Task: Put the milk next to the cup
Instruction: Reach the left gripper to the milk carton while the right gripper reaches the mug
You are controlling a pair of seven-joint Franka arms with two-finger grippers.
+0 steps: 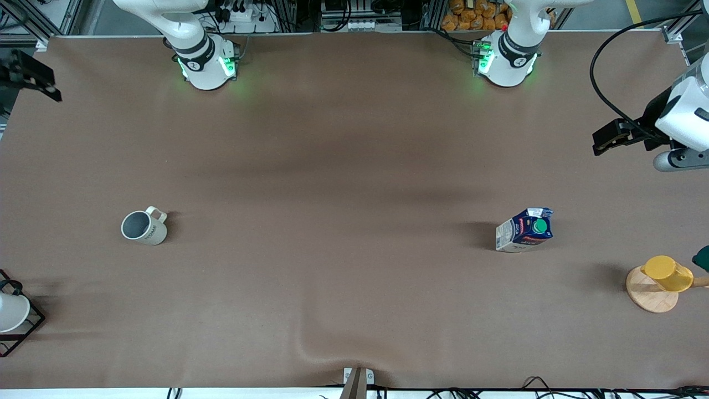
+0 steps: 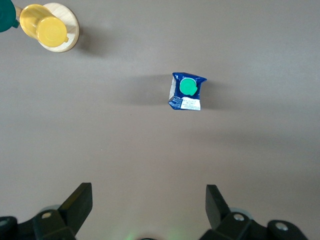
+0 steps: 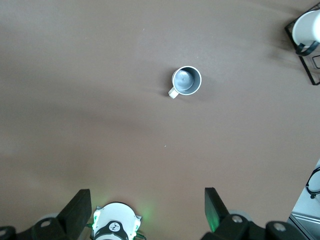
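Small dark blue and white gable-top milk carton with round green cap (image 1: 524, 229) stands upright on the brown table (image 1: 343, 183), toward the left arm's end. Small cream mug with grey inside and loop handle (image 1: 144, 226) sits well apart, toward the right arm's end. Left gripper (image 2: 149, 207) hangs high over the table, fingers spread, holding nothing. Right gripper (image 3: 148, 207) likewise spread wide, empty, up above the table with its own base in view.

Wide bare stretch of table (image 1: 343, 194) open between milk (image 1: 524, 229) and cup (image 1: 143, 226), which are still well apart. Yellow cup and green cup on wooden stand near milk; white cup in wire rack (image 1: 12, 313) near cup.
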